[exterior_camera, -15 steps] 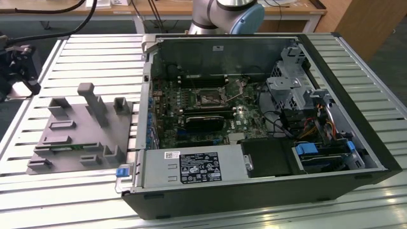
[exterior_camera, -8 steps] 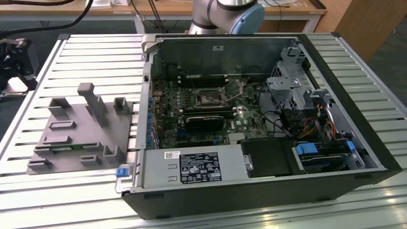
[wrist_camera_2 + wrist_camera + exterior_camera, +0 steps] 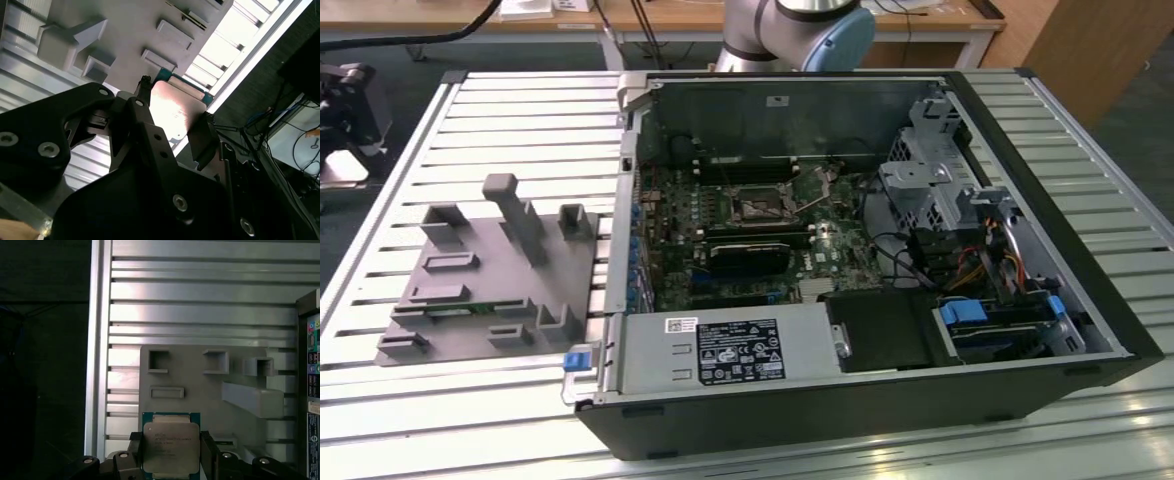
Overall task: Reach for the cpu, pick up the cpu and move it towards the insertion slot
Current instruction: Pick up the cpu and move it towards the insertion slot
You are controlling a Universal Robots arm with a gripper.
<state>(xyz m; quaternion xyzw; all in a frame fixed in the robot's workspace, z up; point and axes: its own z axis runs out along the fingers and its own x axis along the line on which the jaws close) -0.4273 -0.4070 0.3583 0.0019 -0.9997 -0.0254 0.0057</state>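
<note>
The cpu [image 3: 171, 445] is a square chip with a silvery top and a green rim, and my gripper [image 3: 171, 459] is shut on it. A dark finger [image 3: 135, 456] presses each of two opposite edges. In the second wrist view the cpu [image 3: 176, 106] shines between the black fingers [image 3: 142, 117] of the gripper [image 3: 172, 124]. It hangs well above the grey tray [image 3: 200, 385]. The insertion slot [image 3: 758, 208] is a dark square socket with a metal frame on the green board inside the open computer case.
The grey tray [image 3: 480, 285] with blocks and posts lies on the slatted metal table [image 3: 520, 110], at the exterior view's left of the case [image 3: 1067, 200]. A black card [image 3: 747, 255], cables and drive bays crowd the case. The arm's base [image 3: 801, 30] stands behind it.
</note>
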